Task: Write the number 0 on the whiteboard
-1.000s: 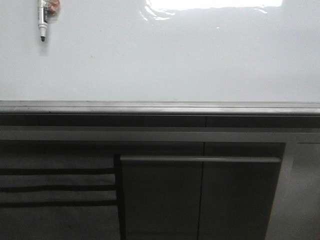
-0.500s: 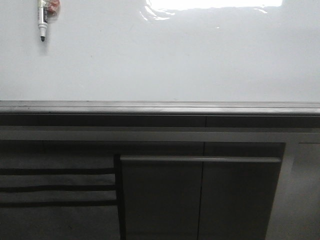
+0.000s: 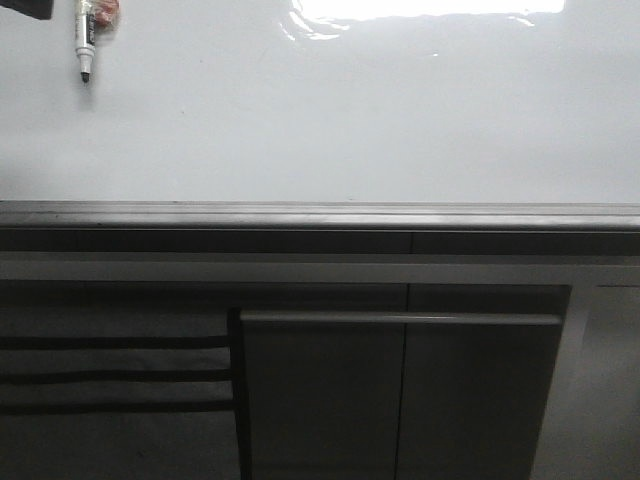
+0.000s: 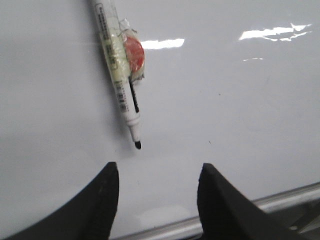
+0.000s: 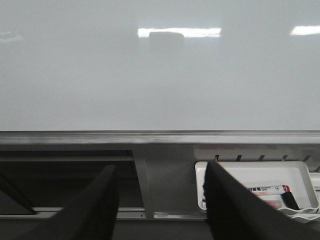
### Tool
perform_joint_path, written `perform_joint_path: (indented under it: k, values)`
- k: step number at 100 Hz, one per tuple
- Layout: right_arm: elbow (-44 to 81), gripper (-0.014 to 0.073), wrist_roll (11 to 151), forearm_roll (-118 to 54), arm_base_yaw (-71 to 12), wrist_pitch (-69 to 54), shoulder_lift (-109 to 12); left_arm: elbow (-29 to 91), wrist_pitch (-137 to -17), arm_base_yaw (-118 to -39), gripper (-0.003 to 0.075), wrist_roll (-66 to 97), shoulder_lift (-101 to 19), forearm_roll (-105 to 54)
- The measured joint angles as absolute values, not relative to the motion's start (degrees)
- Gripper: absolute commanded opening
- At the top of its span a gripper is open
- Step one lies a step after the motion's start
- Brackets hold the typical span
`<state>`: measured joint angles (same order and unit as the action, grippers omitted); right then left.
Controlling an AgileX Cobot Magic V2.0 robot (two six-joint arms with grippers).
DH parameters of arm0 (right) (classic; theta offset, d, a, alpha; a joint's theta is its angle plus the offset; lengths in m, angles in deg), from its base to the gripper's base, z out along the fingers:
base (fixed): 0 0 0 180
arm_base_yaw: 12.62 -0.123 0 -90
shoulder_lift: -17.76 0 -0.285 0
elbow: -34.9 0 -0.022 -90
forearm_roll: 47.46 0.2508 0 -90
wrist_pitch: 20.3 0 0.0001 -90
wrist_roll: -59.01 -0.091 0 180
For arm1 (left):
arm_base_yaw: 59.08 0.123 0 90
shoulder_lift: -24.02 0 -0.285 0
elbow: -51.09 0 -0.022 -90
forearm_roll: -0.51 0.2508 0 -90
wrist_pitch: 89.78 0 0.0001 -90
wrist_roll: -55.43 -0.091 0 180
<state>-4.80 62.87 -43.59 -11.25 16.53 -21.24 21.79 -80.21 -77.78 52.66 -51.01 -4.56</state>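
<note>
Grey cabinet panels (image 3: 400,390) fill the lower front view; above them the whiteboard (image 3: 350,120) runs wide and glossy, glare along its top, a metal edge strip (image 3: 320,215) at its foot. We note one change from half a second back: a dark shape, which we take for part of the left arm (image 3: 25,8), now cuts into the top left corner of the front view, where the board was bare before. Marker (image 3: 84,40) unmoved, stuck to the board near that corner, tip pointing down, a red blob (image 3: 107,12) beside its barrel. From the left wrist we see the same marker (image 4: 120,80) with its red magnet (image 4: 134,52) taped on, black tip bare, and the left claw (image 4: 157,190) below it with fingers (image 4: 100,205) spread apart, holding nothing, not yet around the barrel. We read this as the left arm closing on the marker, the pick-up being the step in hand. Right claw (image 5: 160,200) also spread and empty, hanging low before the board's edge; beyond it a white tray (image 5: 255,187) with a spare marker (image 5: 267,189). No 0 anywhere on the board: the surface is blank in all three views, so writing has not begun. Next we judge the left claw must line up across the barrel, clear of the magnet, and pull it free without the tip streaking the board.
</note>
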Motion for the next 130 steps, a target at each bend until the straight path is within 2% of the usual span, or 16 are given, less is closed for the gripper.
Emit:
perform_joint_path:
  k: [42, 80, 89, 114, 130]
  values:
    - [-4.80, 0.0350, 62.87, -43.56, -11.25, 16.53, -21.24, 38.83, -76.47, -75.08, 0.0337, 52.66, -69.18, -1.95]
    - [-4.80, 0.0350, 62.96, -43.46, -11.25, 15.43, -21.24, 42.62, -73.20, -74.12, 0.0330, 52.66, -72.59, -0.29]
    - [-4.80, 0.0350, 62.96, -43.46, -11.25, 15.19, -21.24, 42.70, -72.68, -73.57, 0.0286, 52.66, -72.59, 0.51]
    - [-4.80, 0.0350, 62.96, -43.46, -11.25, 14.60, -21.24, 42.70, -70.75, -73.12, 0.0052, 52.66, -72.59, 2.75]
    - [-4.80, 0.0350, 62.96, -43.36, -11.25, 14.17, -21.24, 43.71, -67.25, -73.12, -0.0020, 52.66, -72.63, 3.22]
